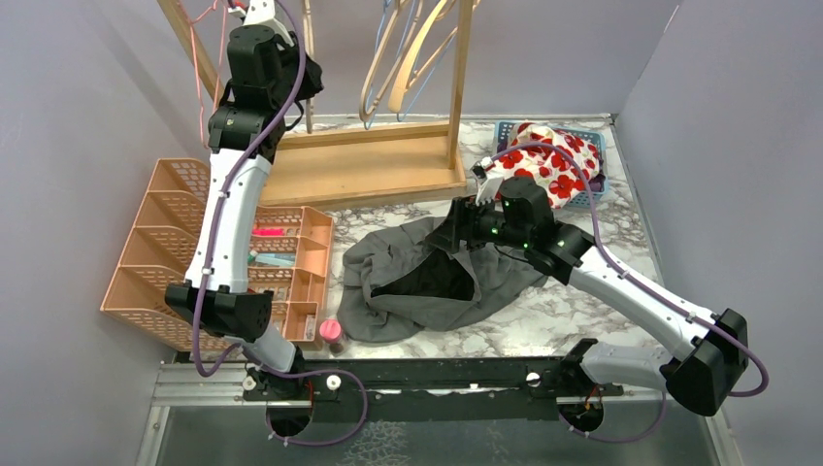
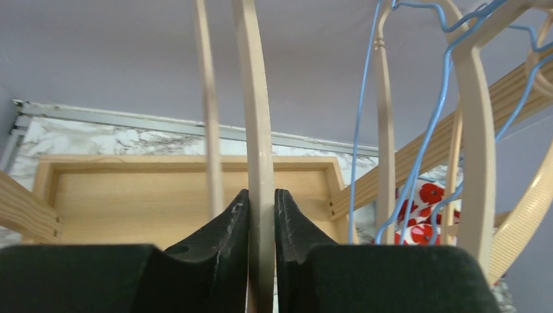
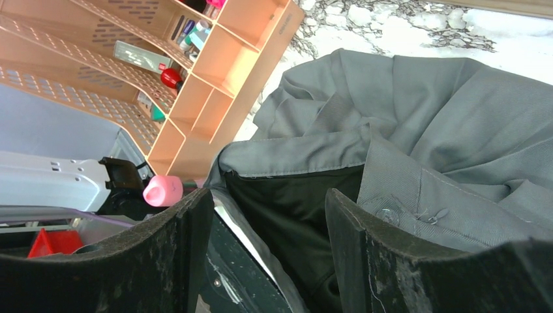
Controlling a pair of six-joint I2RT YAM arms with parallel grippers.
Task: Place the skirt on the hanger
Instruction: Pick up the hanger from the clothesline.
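1. Skirt (image 1: 427, 282): grey and crumpled, it lies in the middle of the marble counter (image 1: 582, 311). Its waist gapes open and the black lining shows.
2. From the right wrist camera I can see the skirt (image 3: 424, 117) close up. The waistband carries a clear button (image 3: 388, 213) just beside one finger.
3. My right claw (image 3: 267, 199) is spread wide over the waist opening at the skirt's far edge. The dark lining shows between its fingers. I cannot tell whether the fingers touch the fabric.
4. The wooden hanger (image 2: 257, 98) hangs at the far left on the wooden rack (image 1: 369, 165), well apart from the skirt.
5. My left claw (image 2: 261, 199) is raised up at the rack and is pinching the wooden hanger. A black pad presses on each side of its thin curved bar, and I see no gap.
6. To the right of that hanger I see blue wire hangers (image 2: 365, 117) and more pale wooden ones on the same rack.
7. A peach organiser (image 1: 155, 252) sits on the left of the counter with small items in its compartments. A pink-capped bottle (image 1: 332, 333) stands at its near right corner, just beside the skirt's near left edge.
8. At the far right, a blue basket (image 1: 594, 136) holds a white cloth with red flowers (image 1: 543, 160).
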